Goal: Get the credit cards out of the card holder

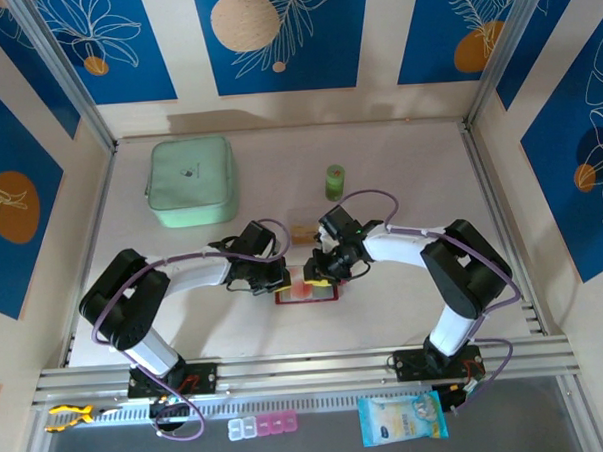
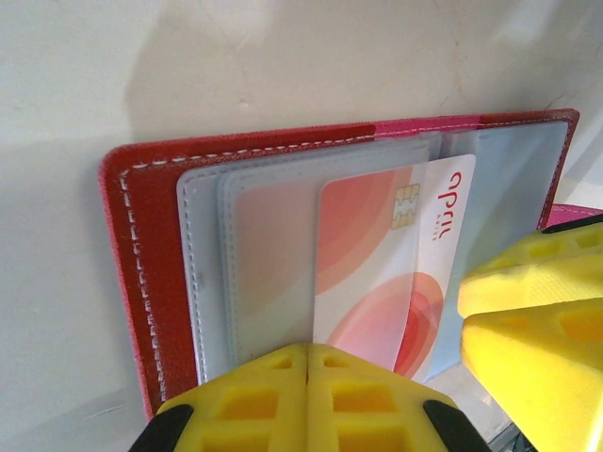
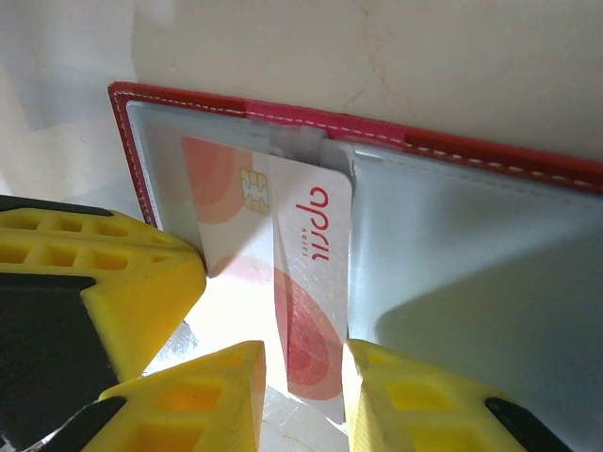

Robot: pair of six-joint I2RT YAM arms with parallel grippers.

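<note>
Left pincer (image 1: 282, 283) and right pincer (image 1: 317, 274) crowd the card holder (image 1: 307, 295); table (image 1: 306, 334) on its near side lies free.

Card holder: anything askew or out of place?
Yes. One credit card sits half out of its clear pocket in the open card holder, slightly tilted, with its free end between the open fingers of the right gripper. The left gripper sits shut over the pockets. No damage visible.

Blue wall panels (image 1: 278, 37) with white leaf outlines and orange discs are enclosing the far, left and right sides — cream strips (image 1: 184, 51) are showing between them. A pale table (image 1: 409, 171) is sitting under bright light, metal rails (image 1: 308, 368) running along its near edge.
</note>
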